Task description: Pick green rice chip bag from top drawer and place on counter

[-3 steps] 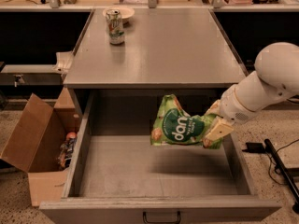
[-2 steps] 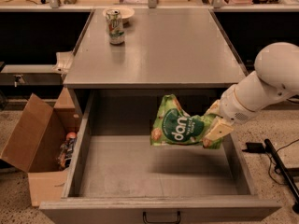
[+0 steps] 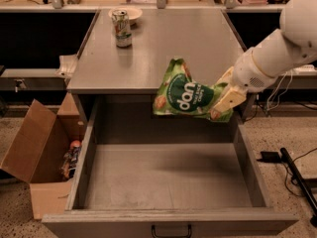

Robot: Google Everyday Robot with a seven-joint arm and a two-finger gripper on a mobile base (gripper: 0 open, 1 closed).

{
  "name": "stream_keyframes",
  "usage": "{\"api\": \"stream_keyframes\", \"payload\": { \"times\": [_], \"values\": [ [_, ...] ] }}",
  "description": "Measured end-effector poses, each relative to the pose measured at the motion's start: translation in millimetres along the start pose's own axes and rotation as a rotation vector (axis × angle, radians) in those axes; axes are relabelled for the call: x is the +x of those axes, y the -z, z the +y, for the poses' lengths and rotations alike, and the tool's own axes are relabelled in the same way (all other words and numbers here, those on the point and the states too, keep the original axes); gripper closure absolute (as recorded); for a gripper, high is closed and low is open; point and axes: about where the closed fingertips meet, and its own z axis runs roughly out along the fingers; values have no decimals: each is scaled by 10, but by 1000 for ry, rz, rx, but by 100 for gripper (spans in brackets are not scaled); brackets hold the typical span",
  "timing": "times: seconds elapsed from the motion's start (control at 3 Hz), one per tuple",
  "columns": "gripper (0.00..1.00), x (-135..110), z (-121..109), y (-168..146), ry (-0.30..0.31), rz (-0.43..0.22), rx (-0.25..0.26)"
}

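Note:
The green rice chip bag [image 3: 185, 94] hangs in the air over the back of the open top drawer [image 3: 168, 175], level with the counter's front edge. My gripper [image 3: 223, 97] comes in from the right on a white arm and is shut on the bag's right edge. The drawer is pulled fully out, its grey floor bare, with a small dark handle [image 3: 171, 230] on the front panel. The counter [image 3: 168, 48] is the flat grey metal top behind the drawer.
A green-white soda can [image 3: 122, 28] stands at the counter's back left, with a white bowl [image 3: 125, 14] behind it. An open brown cardboard box [image 3: 42, 155] with items sits on the floor to the left. Cables [image 3: 292, 172] lie on the floor at right.
My gripper has lifted the bag up out of the drawer, from inside it to the height of the counter's front edge.

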Motion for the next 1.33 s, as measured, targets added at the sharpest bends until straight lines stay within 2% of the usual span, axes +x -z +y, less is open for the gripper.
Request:
{"api": "stream_keyframes", "payload": {
  "times": [0.33,0.67,1.0,1.33],
  "values": [
    [100,-290,-508,202,-88,-53,42],
    [100,-288,-811,81,-198,-68,34],
    [100,-222,-1065,-143,-312,-71,5],
    [100,-227,-1088,-152,-322,-73,3]
  ]
}}
